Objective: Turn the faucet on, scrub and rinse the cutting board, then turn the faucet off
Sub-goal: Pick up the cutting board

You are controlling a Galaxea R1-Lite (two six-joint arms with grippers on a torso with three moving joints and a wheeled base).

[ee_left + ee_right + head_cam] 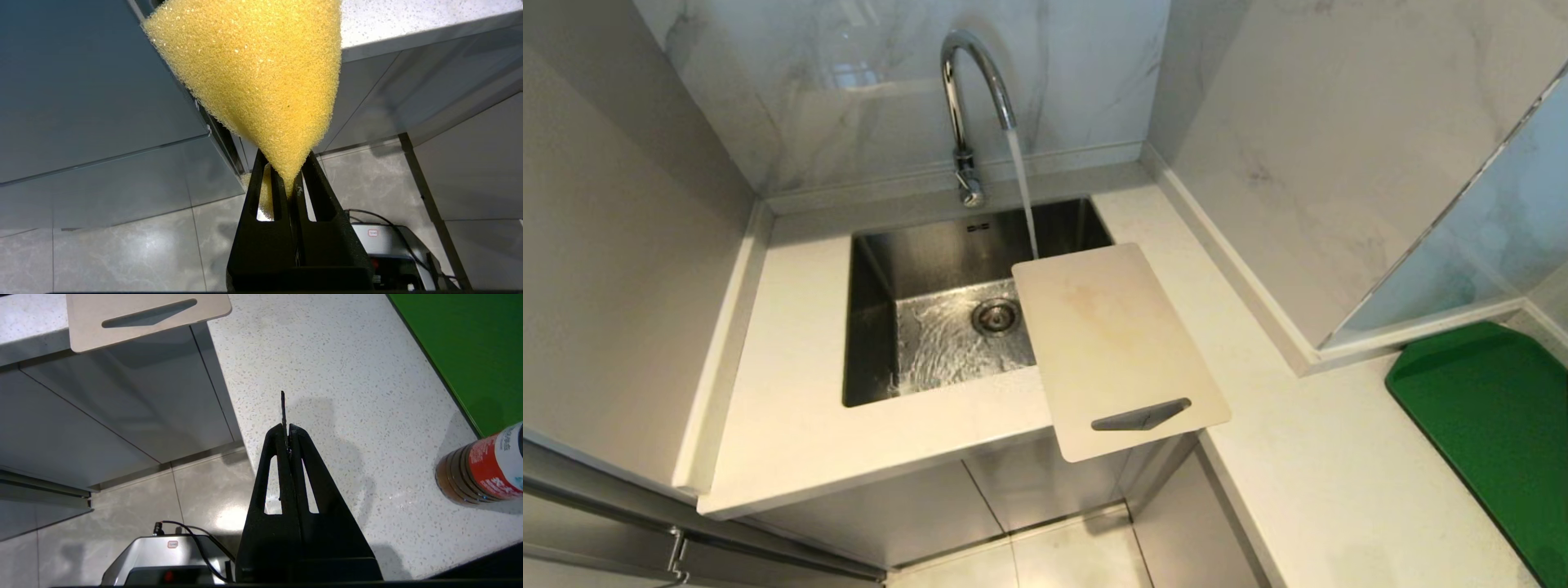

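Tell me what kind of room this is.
Most likely a home kitchen corner: a steel sink set in a pale stone counter, a chrome faucet running, a cutting board lying over the sink's edge, and marble-look wall panels.

A home kitchen: a steel sink (874, 327) sunk in a pale speckled bench (792, 425) at frame centre; chrome faucet (968, 98) running; marble-look wall tiles (1078, 73) behind; grey cabinet doors (890, 506) below.

The left gripper (288, 179) is hanging low beside the cabinet front, its jaws clamping a yellow sponge (253, 73). The right gripper (287, 433) is hanging low over the countertop edge, its black fingers (304, 473) pressing fully together, gripping nothing. Neither arm is appearing in the head view.
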